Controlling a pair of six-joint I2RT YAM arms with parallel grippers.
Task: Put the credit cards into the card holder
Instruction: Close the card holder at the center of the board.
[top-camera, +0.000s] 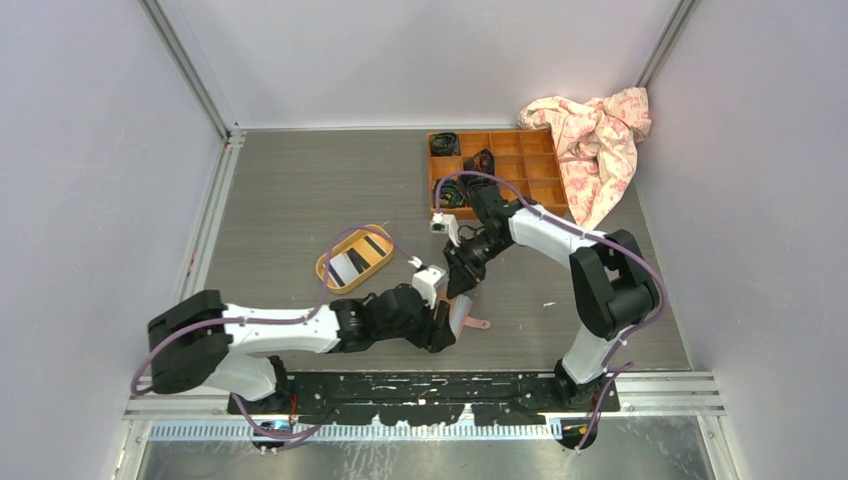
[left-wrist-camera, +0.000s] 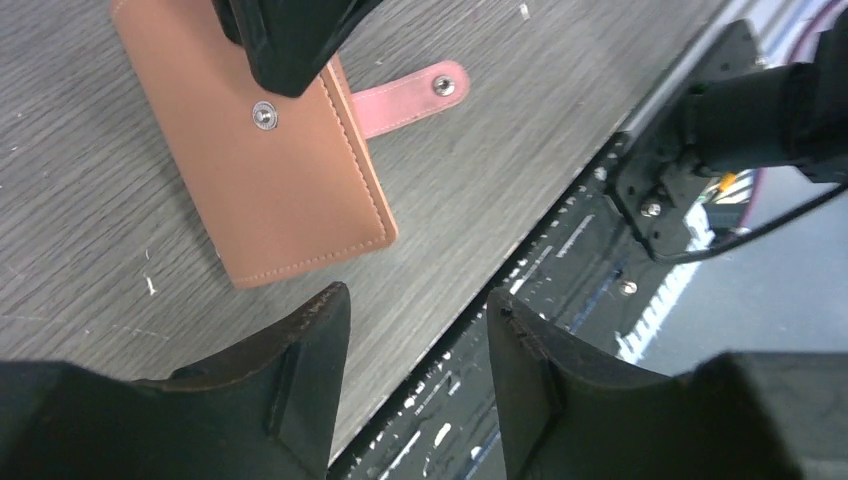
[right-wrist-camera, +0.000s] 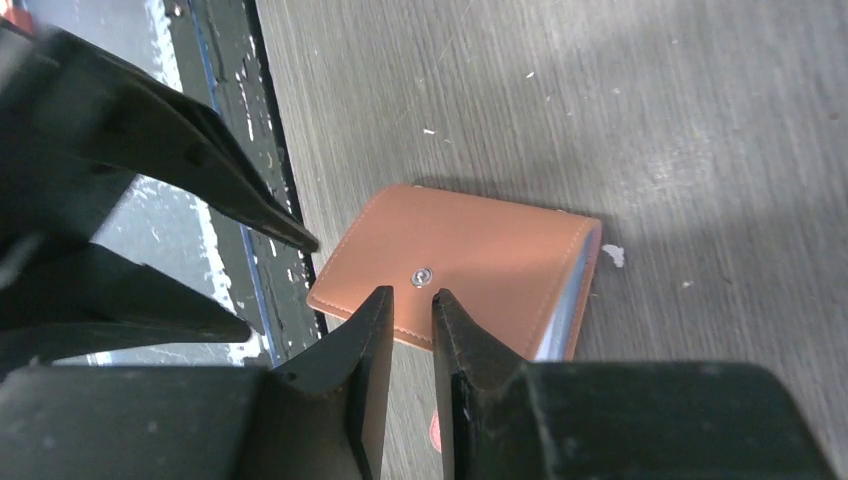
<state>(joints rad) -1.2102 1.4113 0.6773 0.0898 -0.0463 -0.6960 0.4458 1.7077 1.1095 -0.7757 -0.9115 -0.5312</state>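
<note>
Two grippers are crowded around one small wallet near the front edge of the table (top-camera: 290, 190), so here's my read, nearest stuff first.

The left gripper (left-wrist-camera: 418, 300) sits closest to the bases. Its jaws are spread fairly wide with nothing between them, parked just beside the card holder (left-wrist-camera: 250, 160) on the near side. My guess is it's lined up to catch an edge or brace the thing.

The card holder lies on the table, partly open with its cover raised. Its snap tab (left-wrist-camera: 410, 92) is undone and sticking out sideways, which makes sense since the cover has to be lifted before any card goes in.

The right gripper (right-wrist-camera: 405, 298) comes in from the far side. Its jaws are pinched down to a thin slit with nothing clamped, and the tips sit over the cover right by the snap stud. Honestly I can't tell whether they're pressing on the leather or just hovering. Narrow jaws like that would suit poking under a flap.

Further back, the credit cards (top-camera: 350, 262) wait in the yellow oval tray (top-camera: 330, 270), well apart from the holder. Past that are the wooden compartment box (top-camera: 520, 165) and a crumpled cloth (top-camera: 600, 130), neither involved.
</note>
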